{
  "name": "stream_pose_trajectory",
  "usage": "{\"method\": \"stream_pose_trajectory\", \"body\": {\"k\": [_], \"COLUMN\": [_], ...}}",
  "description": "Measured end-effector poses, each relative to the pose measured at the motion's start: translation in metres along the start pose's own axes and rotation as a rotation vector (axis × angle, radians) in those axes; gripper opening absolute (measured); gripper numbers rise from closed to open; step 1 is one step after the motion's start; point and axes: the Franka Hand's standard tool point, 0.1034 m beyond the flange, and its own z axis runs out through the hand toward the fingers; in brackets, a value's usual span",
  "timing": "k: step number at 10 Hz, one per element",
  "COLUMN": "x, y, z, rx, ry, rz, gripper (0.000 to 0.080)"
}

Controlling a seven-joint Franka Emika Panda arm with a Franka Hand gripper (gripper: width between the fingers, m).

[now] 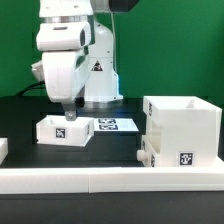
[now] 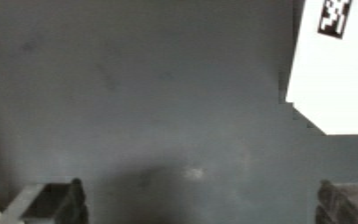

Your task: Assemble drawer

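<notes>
A large white open-fronted drawer casing point(image 1: 182, 128) with a marker tag stands at the exterior view's right. A small white open box point(image 1: 65, 131) with a tag on its front lies left of the middle. My gripper point(image 1: 68, 111) hangs just above the small box's back edge, touching nothing. In the wrist view my gripper point(image 2: 202, 205) is open and empty over bare dark table, its fingertips point(image 2: 59, 203) wide apart. A white panel with a tag point(image 2: 339, 70) fills one corner of that view.
The marker board point(image 1: 116, 125) lies flat behind the small box, at the arm's base. A long white ledge point(image 1: 100, 179) runs along the front. A white piece point(image 1: 3, 150) shows at the left edge. The table top point(image 1: 115, 150) is black.
</notes>
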Motion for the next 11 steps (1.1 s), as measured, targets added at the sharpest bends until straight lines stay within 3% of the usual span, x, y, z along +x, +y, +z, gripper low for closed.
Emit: {"method": "stream_pose_trajectory", "body": {"k": [3, 4, 5, 7, 9, 11], "x": [0.000, -0.005, -0.012, -0.022, -0.031, -0.031], "y": [0.000, -0.001, -0.007, -0.030, -0.051, -0.055], "z": [0.000, 0.002, 0.003, 0.005, 0.012, 0.015], "rx": [0.001, -0.015, -0.049, -0.068, -0.043, -0.036], "ry": [0.004, 0.015, 0.022, 0.031, 0.033, 0.042], "rz": [0.204, 0.293, 0.394, 0.602, 0.795, 0.929], "gripper": [0.0649, 0.0649, 0.0649, 0.0649, 0.0649, 0.0649]}}
